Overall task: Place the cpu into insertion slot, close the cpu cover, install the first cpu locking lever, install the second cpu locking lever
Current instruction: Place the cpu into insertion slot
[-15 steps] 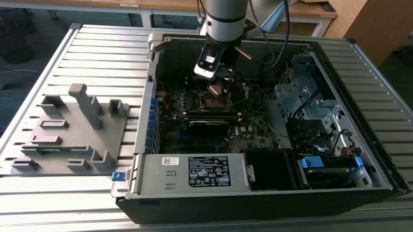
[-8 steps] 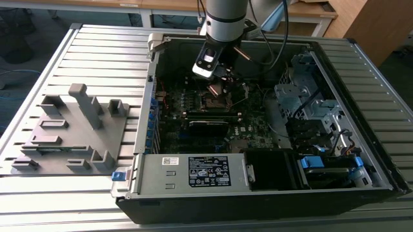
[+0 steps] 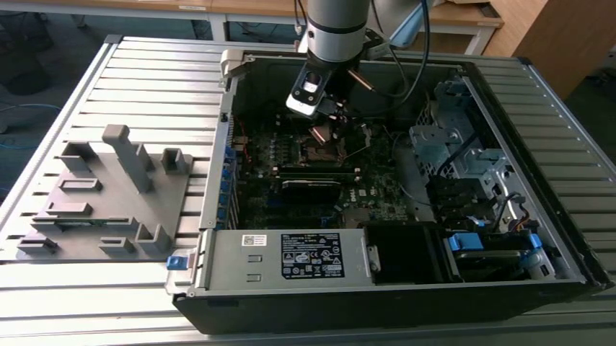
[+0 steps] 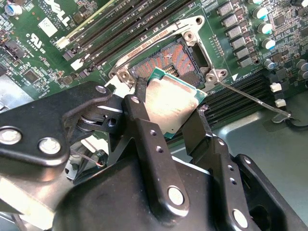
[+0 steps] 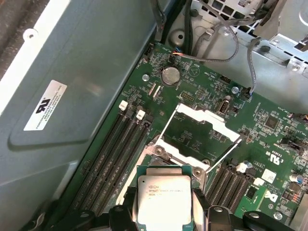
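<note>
- One gripper (image 4: pixel 169 108) is clamped on the cpu, its two black fingers (image 4: pixel 144 122) pressing on opposite edges of the chip; in the exterior view the gripper (image 3: pixel 321 128) hangs straight over the insertion slot.
- One cpu (image 4: pixel 175 98) is held flat, silvery lid up, just over the near edge of the insertion slot (image 4: pixel 168 57) and not seated in it. In the first wrist view the cpu (image 5: pixel 163 199) covers most of the slot.
- One insertion slot lies bare, its dark middle with coppery contacts exposed inside the silvery rim.
- One cpu cover (image 5: pixel 207 118) stands swung open at the slot's far side from the chip, with green board showing through its square cut-out.
- One thin metal lever (image 4: pixel 250 98) sticks out from a corner of the slot, unlatched.
- Two banks of long black memory strips (image 5: pixel 115 159) flank the slot, one on each side.
- One open computer case (image 3: pixel 539 108) surrounds the slot's board.
- One grey fixture plate (image 3: pixel 106 194) lies well apart from the slot, outside the case on the slatted table (image 3: pixel 144 72), toward the exterior view's left.
</note>
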Controlling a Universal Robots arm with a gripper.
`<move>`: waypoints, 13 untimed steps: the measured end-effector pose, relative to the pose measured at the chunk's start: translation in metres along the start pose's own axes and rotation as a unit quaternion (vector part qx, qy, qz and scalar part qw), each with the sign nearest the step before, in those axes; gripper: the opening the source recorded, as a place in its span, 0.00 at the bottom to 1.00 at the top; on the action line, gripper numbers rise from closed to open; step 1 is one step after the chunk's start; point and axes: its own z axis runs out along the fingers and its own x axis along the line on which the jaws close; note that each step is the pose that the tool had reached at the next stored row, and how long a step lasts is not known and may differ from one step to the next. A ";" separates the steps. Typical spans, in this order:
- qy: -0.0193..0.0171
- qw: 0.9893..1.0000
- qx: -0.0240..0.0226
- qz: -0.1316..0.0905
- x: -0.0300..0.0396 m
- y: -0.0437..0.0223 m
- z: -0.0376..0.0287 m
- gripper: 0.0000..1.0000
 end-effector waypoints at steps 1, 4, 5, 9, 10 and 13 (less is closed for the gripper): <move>0.000 1.000 0.000 0.000 0.0000 0.0000 0.0001 0.54; 0.000 1.000 0.000 0.000 0.0000 -0.0001 0.0005 0.54; 0.000 1.000 0.000 0.000 0.0000 -0.0001 0.0006 0.54; 0.000 1.000 0.000 0.000 0.0000 -0.0001 0.0013 0.54; 0.000 1.000 0.000 0.000 0.0000 -0.0002 0.0017 0.54; 0.000 1.000 0.000 0.000 0.0000 -0.0003 0.0031 0.54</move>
